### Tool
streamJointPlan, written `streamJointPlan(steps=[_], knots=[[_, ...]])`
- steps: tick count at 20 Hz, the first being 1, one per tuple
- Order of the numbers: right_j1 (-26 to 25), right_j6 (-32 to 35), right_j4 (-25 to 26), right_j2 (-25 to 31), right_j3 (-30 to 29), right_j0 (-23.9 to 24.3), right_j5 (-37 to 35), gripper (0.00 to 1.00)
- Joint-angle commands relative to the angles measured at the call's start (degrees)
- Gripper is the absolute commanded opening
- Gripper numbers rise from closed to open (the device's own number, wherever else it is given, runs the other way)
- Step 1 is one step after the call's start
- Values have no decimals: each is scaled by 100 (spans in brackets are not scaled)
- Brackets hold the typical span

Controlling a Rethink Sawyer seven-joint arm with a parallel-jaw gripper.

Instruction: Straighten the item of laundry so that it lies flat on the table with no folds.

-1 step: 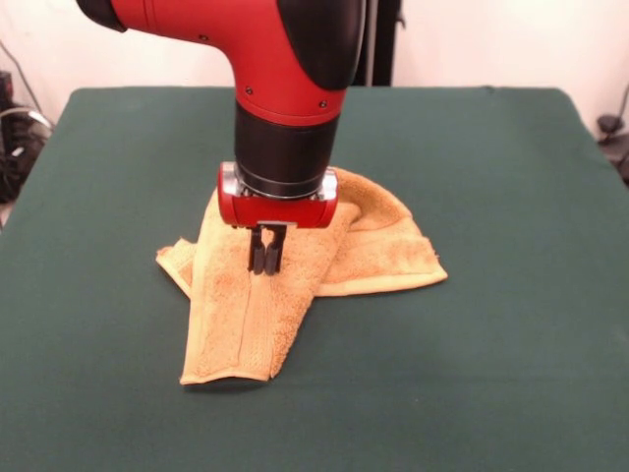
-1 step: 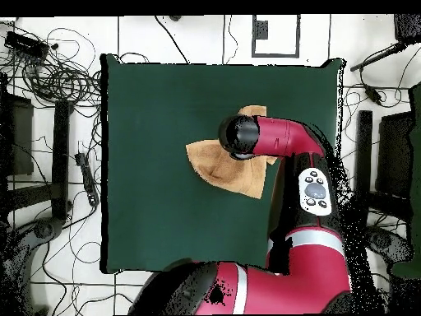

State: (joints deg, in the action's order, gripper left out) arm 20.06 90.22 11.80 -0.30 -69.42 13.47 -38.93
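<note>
The green table point(image 1: 511, 324) fills the front view, with the yellow towel point(image 1: 246, 315) crumpled near its middle: one folded flap runs toward the camera at left, another spreads right. The gripper point(image 1: 264, 258) stands on the left flap, fingers together (seemingly pinching cloth). Overhead, the arm point(image 2: 284, 140) hides the gripper, and cables ring the table.

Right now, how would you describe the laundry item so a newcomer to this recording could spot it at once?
Start from the table, a wide surface covered in dark green cloth. Near its middle, directly under the red and black arm's gripper, lies the towel. It is the only loose thing on the cloth: a yellow-orange terry piece, folded over itself in overlapping flaps rather than lying flat.
</note>
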Motion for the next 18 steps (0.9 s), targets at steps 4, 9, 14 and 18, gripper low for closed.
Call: streamJointPlan(steps=[4, 9, 14, 18], knots=[[-238, 549, -117, 638, -530, -125, 335, 0], [-282, 522, -134, 653, -542, -107, 257, 0], [-379, 514, -118, 695, -748, -43, 374, 0], [-337, 339, -25, 725, -927, -18, 389, 0]])
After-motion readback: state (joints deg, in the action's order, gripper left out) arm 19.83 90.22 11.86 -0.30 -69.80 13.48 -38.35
